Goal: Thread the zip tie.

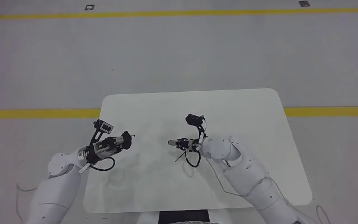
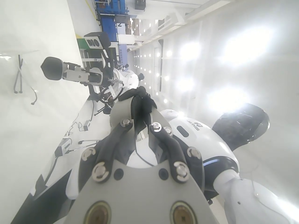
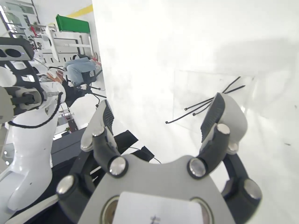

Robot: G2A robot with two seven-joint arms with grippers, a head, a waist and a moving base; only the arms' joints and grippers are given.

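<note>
Zip ties: a few thin black zip ties (image 3: 198, 109) lie loose in a small bundle, flat on the surface just past the right pincer's fingertips. One finger hides part of them. In the left wrist view the bundle (image 2: 18, 78) lies beyond the right pincer, with one curved tie a little apart from the rest.
Container: a clear shallow tray (image 3: 210, 73), shown mostly by faint edges, holds the bundle. Whether it has real walls or is a flat sheet cannot be told. One tie's head reaches out past the tray's edge, toward the gap between the right pincer's fingers.
Right pincer: the right pincer (image 3: 162, 101) is spread wide with nothing between its ribbed pads. It hangs above the surface, close to the ties but not touching them. From above it (image 1: 172, 143) sits near the middle of the surface.
Left pincer: the left pincer (image 2: 140, 96) has its tips pressed together around a dark bunched mass. A thin black strand runs back from between the fingers, and whether that is a zip tie cannot be told. From above it (image 1: 127, 139) is well apart from the right pincer and points toward it.
Surface: a white surface (image 1: 235, 112) with rounded corners lies under both pincers.
Green box: a green box (image 3: 72, 24) stands far beyond the surface's edge, contents unseen.
</note>
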